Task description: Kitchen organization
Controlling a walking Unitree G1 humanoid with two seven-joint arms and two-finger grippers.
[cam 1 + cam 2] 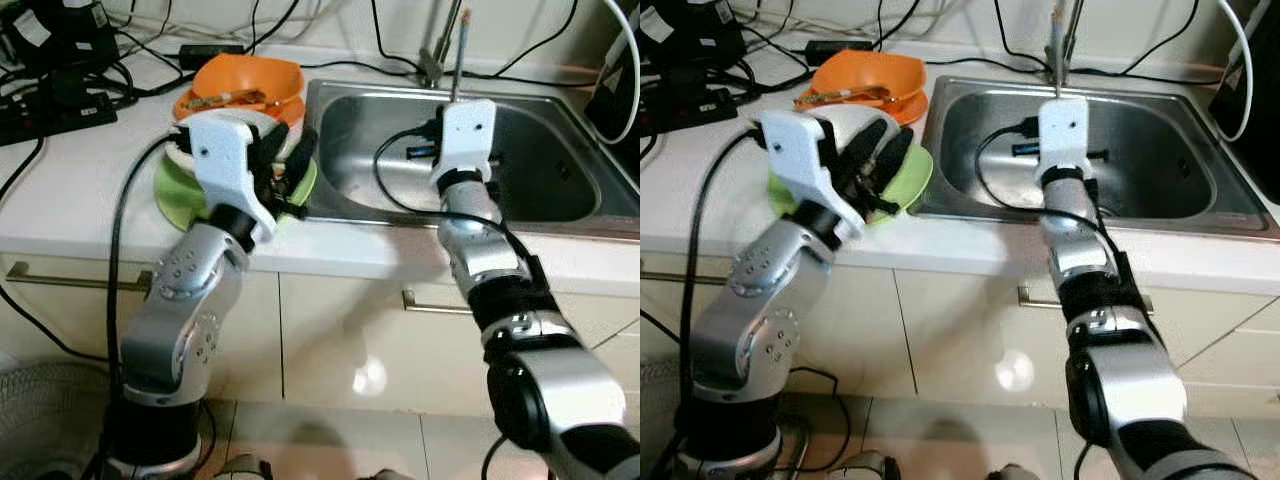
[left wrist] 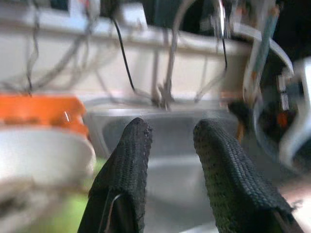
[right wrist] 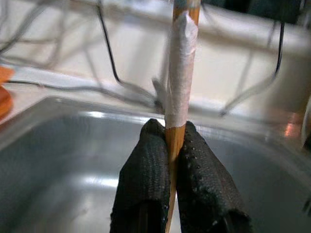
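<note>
at nine o'clock in the head views, a tangle of black cables (image 1: 60, 90) and a dark power strip (image 1: 45, 112) lie on the white countertop (image 1: 60, 200), a smooth pale slab above cream cabinet fronts (image 1: 340, 330) with two metal bar handles. toward eleven o'clock stands an orange bowl on an orange plate, with a utensil lying across the rim; its kind cannot be told. just in front of them sits a white bowl (image 1: 855, 118) on a round light-green plate (image 1: 180, 200), glossy and shallow, at the counter's edge by the sink. the left gripper (image 1: 290, 175) hovers over this stack, its white housing and silver arm hiding much of the plate; in the left wrist view its two black textured fingers (image 2: 126, 165) stand parted with nothing between them, pointing toward the sink. from twelve to three o'clock lies one stainless-steel sink (image 1: 560, 170), a rectangular brushed basin with rounded corners, with a faucet (image 1: 432, 60) behind its back rim and thin cables trailing along the wall. the right gripper (image 3: 172, 145) is raised over the basin, clenched around a thin wooden stick (image 3: 179, 73), held upright, its upper length wrapped in white tape; in the head views the stick (image 1: 460, 50) rises above the white wrist housing beside the faucet. a dark object (image 1: 615, 80) stands at three o'clock on the counter. glossy floor tiles (image 1: 360, 420) lie at six o'clock.
</note>
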